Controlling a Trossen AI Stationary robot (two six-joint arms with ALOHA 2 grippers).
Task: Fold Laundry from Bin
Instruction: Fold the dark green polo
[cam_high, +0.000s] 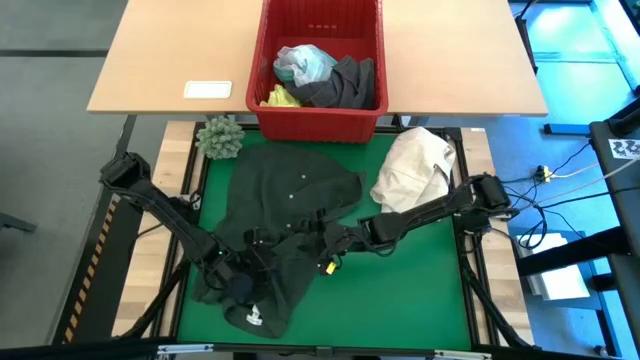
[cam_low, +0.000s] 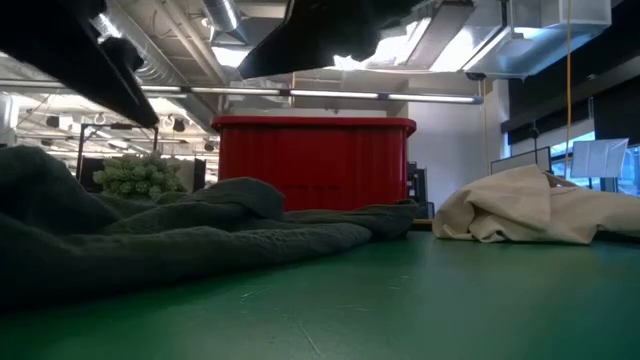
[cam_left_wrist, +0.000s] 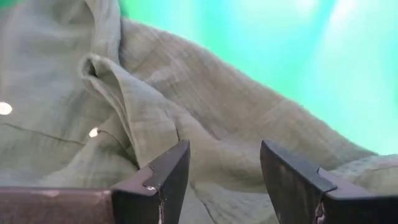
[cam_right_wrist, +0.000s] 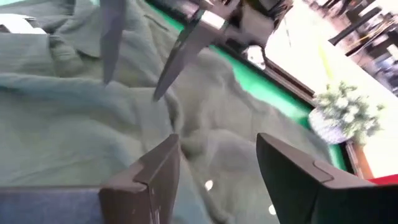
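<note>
Both grippers hover low over the dark green-black buttoned shirt (cam_high: 285, 225), which lies rumpled and spread across the green table mat (cam_high: 400, 285). At the shirt's near left, the left gripper (cam_high: 240, 285) has its fingers (cam_left_wrist: 163, 177) parted over a raised fold, gripping nothing. Toward the middle, the right gripper (cam_high: 325, 245) is likewise parted and empty. Farther off, the bright red slotted plastic bin (cam_high: 318, 65) holds grey, turquoise-blue and yellow garments (cam_high: 320, 75).
</note>
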